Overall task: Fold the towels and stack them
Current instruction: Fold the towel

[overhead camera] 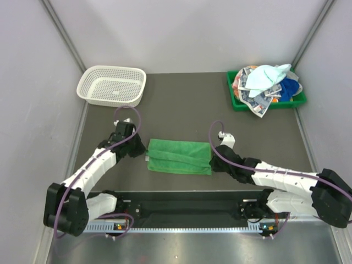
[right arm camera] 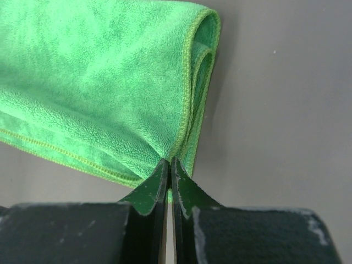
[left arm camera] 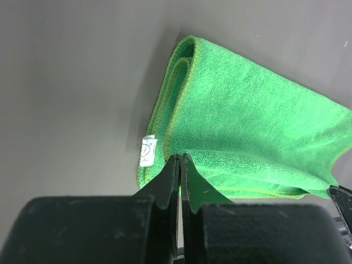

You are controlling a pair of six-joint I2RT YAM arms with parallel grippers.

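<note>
Our left pincer (left arm camera: 180, 159) at 9 o'clock and right pincer (right arm camera: 169, 162) at 3 pinch the green towel (overhead camera: 179, 157); pulling unevenly could undo its fold.

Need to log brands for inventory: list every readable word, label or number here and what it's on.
Tag on the green towel: a round mark, too blurred to read.
Printed towel in the tray: pattern only, no legible words.
No other text is visible.
</note>
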